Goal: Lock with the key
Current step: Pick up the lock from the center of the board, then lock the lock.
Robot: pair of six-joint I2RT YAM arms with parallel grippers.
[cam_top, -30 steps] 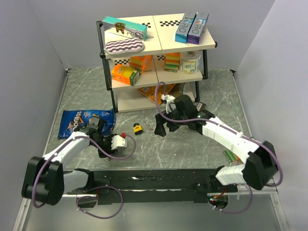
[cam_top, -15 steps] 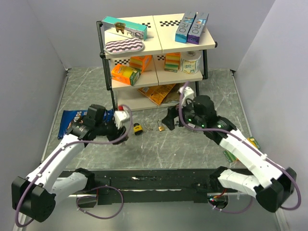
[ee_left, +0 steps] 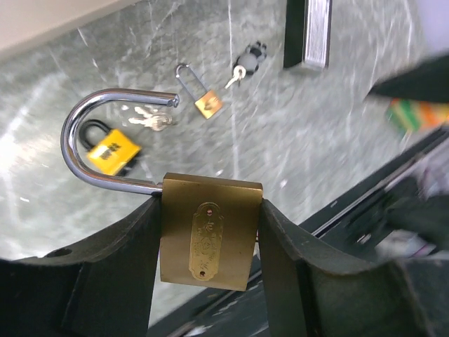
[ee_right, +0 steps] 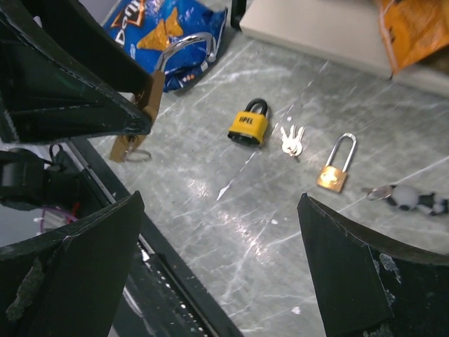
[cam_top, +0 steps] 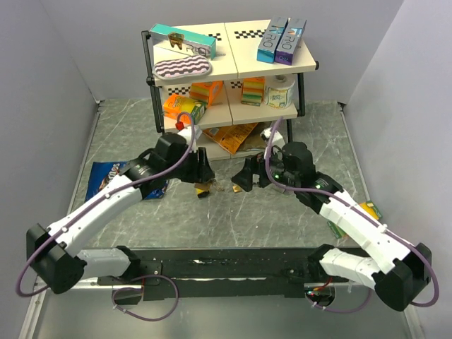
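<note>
1. A yellow padlock (ee_right: pixel 249 125), loose keys (ee_right: pixel 291 140) and a small brass padlock (ee_right: pixel 333 175) lie in a row before the shelf (cam_top: pixel 236 70).
2. Our left gripper (ee_left: pixel 210 225) clamps the big brass padlock (ee_left: pixel 209 246), shackle open, above them.
3. Our right gripper (cam_top: pixel 246 178) hovers rightward, jaws wide, empty.

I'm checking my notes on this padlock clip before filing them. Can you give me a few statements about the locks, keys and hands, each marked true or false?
1. The left hand grips the large brass padlock by its body. True.
2. That padlock's shackle is snapped shut. False: it stands open, with its free end out of the body.
3. The right hand holds a key. False: it is open and empty above the table, and the keys lie loose on it.
4. The yellow padlock lies on the table next to those keys. True.
</note>
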